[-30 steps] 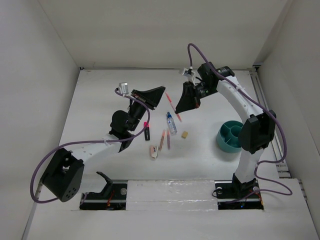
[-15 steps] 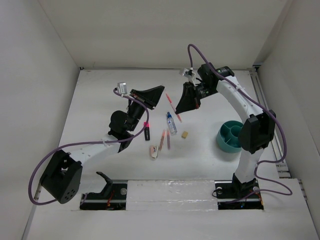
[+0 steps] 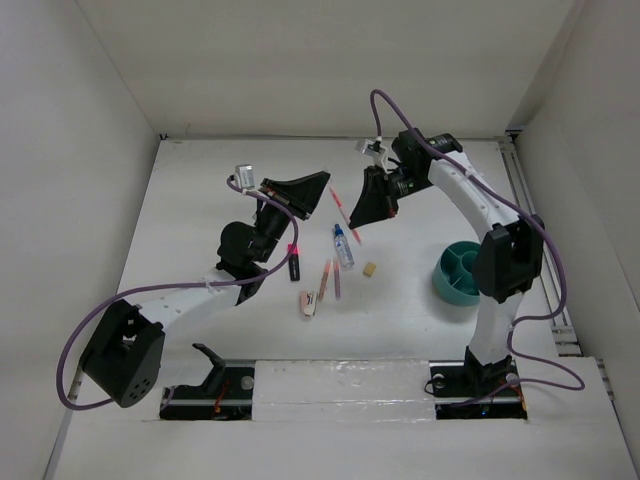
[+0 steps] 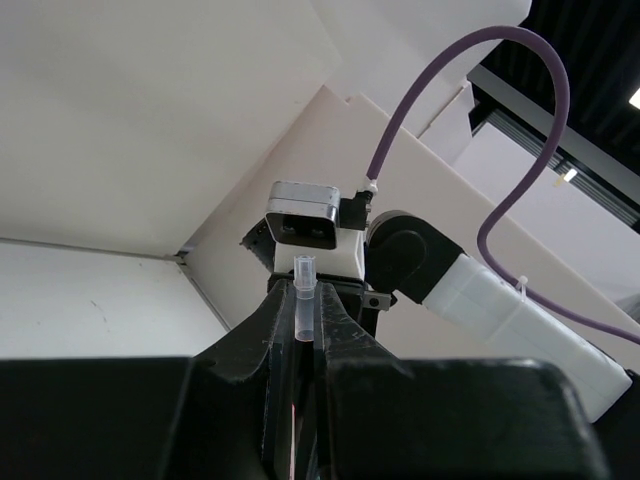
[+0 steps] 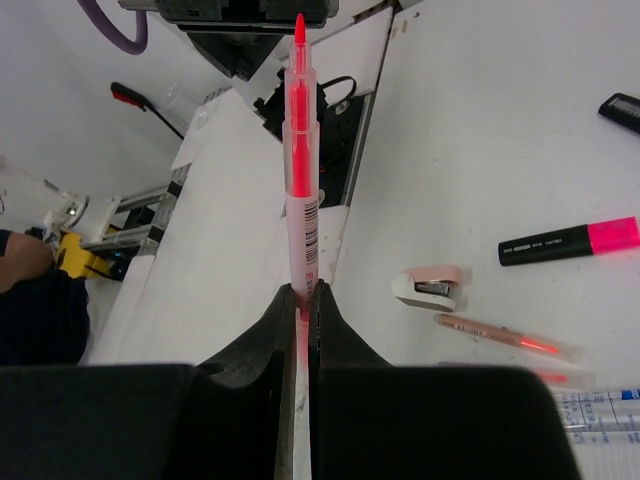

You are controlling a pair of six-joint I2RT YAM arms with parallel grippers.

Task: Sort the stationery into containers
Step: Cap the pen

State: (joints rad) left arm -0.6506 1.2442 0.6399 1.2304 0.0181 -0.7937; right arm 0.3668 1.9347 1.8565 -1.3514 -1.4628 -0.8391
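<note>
White tabletop (image 3: pixel 190 210) between pale walls, right gripper (image 5: pixel 298 297) far centre, clamped on pink pen (image 5: pixel 299 150), left gripper (image 4: pixel 304 300) pinching small clear tube (image 4: pixel 304 272), teal organiser cup (image 3: pixel 446 280) at right

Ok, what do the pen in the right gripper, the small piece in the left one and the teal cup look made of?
The pen: translucent pink plastic, glossy; a neon core shows through the barrel. The small piece: clear plastic, probably a cap; you can see through it. The teal cup: likely moulded plastic, opaque, with smooth even colour and thin inner dividers.
</note>
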